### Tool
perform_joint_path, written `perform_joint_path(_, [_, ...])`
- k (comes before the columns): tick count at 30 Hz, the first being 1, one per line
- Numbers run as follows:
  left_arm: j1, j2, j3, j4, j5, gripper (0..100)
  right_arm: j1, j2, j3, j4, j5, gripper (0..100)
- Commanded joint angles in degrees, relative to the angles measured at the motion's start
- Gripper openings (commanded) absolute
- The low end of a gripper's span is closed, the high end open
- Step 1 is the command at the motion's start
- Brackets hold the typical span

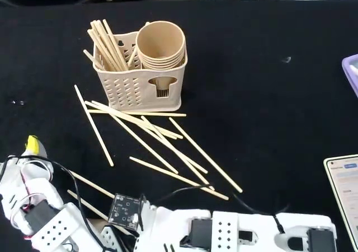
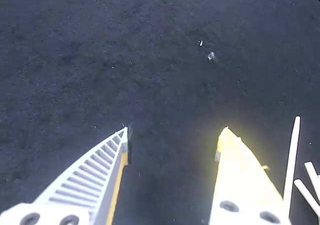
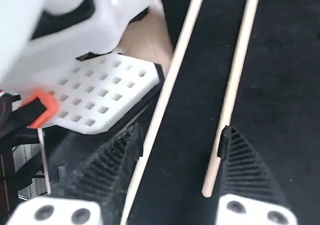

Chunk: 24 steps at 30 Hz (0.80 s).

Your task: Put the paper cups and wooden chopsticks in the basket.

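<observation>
While the beige perforated basket (image 1: pixel 137 89) stands upright toward the far side of the black surface (image 1: pixel 268 112), both of its compartments are in use. A nested stack of paper cups (image 1: pixel 161 42) sits mouth-up in the compartment on the right of the high view, rising above the rim. The other compartment holds a bundle of wooden chopsticks (image 1: pixel 108 46), which stand on end and lean out over the rim, away from the cups.

Just in front of the basket, loose chopsticks (image 1: pixel 159 137) lie flat on the surface. Several cross one another, and the nearest lies just beside the basket's base.

The left end effector (image 2: pixel 175 135) hangs over bare surface with its white and yellow fingers spread wide and nothing between them. One chopstick end (image 2: pixel 291 155) lies just beside the yellow finger.

The right end effector (image 3: pixel 180 177) is low over the surface near the arms' bases, its dark jaws apart and gripping nothing. A pair of chopsticks (image 3: pixel 235 85) runs lengthwise between the jaws, one along each finger. Whether either touches a finger cannot be told.
</observation>
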Motion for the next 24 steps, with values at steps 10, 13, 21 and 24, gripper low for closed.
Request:
perform_joint_path(10, [-1.98,0.09,-2.59,-1.76,0.44,28,-1.76,-1.27,0.22,-2.29,-0.97,27.0])
perform_joint_path(13, [-4.18,0.09,-2.86,-1.76,2.37,28,-1.41,-1.19,-0.66,-0.09,-4.66,32.0])
perform_joint_path(21, [-4.88,1.41,-3.12,-2.11,2.9,28,-1.41,-0.92,-1.36,0.18,-4.22,31.2])
perform_joint_path(24, [-4.88,6.77,-5.58,-2.37,2.9,29,0.09,2.86,-4.0,1.23,-4.4,31.5])
